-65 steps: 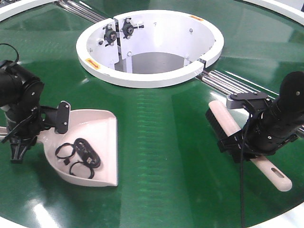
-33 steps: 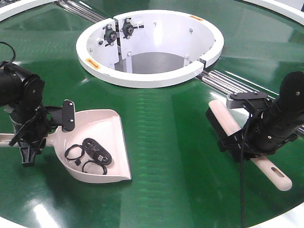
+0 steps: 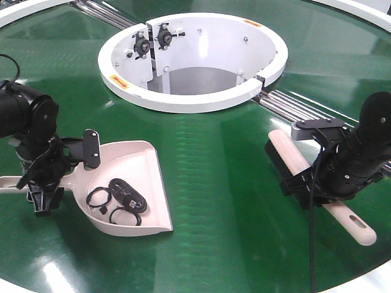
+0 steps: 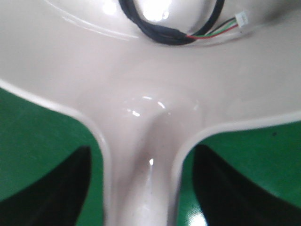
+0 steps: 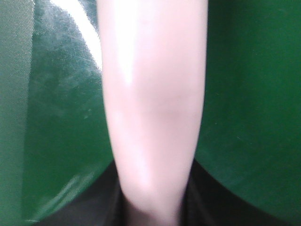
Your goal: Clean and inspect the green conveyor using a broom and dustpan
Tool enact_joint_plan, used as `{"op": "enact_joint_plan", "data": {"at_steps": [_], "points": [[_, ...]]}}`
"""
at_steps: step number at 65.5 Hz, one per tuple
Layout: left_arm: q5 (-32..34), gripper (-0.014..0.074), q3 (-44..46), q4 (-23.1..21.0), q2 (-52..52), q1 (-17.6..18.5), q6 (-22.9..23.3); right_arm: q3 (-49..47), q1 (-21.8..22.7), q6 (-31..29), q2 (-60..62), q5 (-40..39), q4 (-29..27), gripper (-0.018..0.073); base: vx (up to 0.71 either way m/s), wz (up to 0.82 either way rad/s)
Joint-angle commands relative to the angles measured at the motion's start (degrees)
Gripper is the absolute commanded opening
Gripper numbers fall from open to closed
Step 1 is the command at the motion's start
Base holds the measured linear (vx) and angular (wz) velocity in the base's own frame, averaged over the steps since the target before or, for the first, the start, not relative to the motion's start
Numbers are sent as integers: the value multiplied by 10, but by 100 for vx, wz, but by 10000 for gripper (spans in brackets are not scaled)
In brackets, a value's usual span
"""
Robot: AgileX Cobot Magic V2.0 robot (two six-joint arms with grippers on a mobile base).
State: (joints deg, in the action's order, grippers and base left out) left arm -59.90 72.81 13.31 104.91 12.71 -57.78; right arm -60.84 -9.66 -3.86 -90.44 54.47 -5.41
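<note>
You have both tools at hand on the green conveyor [image 3: 208,183].

The glossy belt fills the front view, curving round the white ring [image 3: 183,102] at upper centre, with the silver rollers [image 3: 293,107] running out from it toward the right edge. At lower left lies the dustpan [image 3: 137,162], its mouth toward the right and its long handle reaching the left edge. Your left gripper [image 3: 61,174] is open around that handle, and the wrist view shows a dark finger on each side of the neck. At right the broom [image 3: 292,155] lies diagonally, bristles at upper left, slotted handle end at lower right. Your right gripper [image 3: 310,168] is clamped on its middle. A coiled black cable [image 3: 119,198] sits inside the pan.
</note>
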Motion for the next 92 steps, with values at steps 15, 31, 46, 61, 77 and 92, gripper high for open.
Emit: {"op": "enact_joint_plan", "data": {"at_steps": [15,31,46,61,77,92], "points": [[8,582,16,-33,-38,0,8,-13,3,-4,-20,0,5,57,0,0],[16,583,16,-42,-65,0,8,-13,3,-4,-49,-28,4,283,0,0],[20,583,16,-58,-97,0,8,-13,3,-5,-53,-45,6,522,0,0],[10,583,16,-106,-134,0,8,-20,3,-8,-35,-44,7,586,0,0],[-5,583,16,-198,-161,0,52,-23,3,-9,62,-79,7,582,0,0],[27,575,16,-247,-224,0,153,-21,3,-10,172,-116,7,582,0,0]]}}
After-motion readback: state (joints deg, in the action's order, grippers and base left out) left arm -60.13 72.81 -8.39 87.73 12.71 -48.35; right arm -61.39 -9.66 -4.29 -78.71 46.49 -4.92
